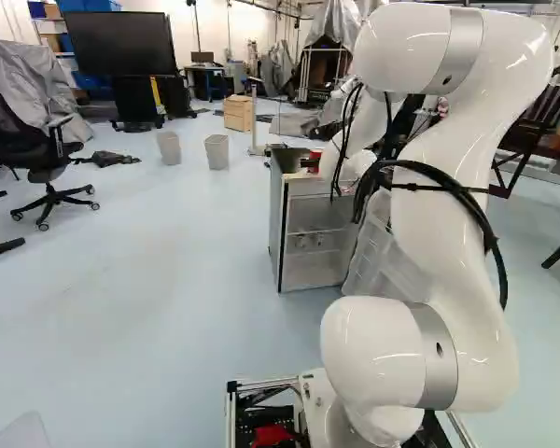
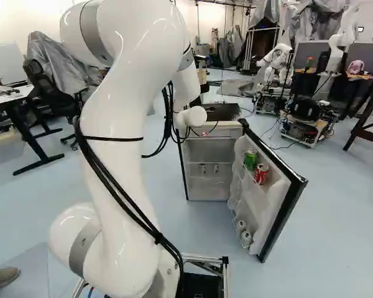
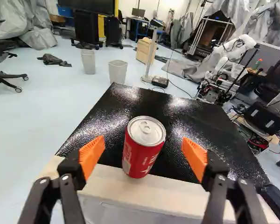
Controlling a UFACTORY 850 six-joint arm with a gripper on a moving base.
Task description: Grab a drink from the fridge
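Released claw (image 1: 311,163), 1 red can (image 3: 142,151) between (untouched), black fridge top (image 3: 100,122), 2 bins (image 3: 117,72), pale floor (image 3: 32,116)

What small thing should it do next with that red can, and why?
Probably back the open pincer away from the red can, leaving it where it is. The can stands upright near the edge of the fridge top, between orange pads that are wide apart, with a gap on each side, so nothing grips it.
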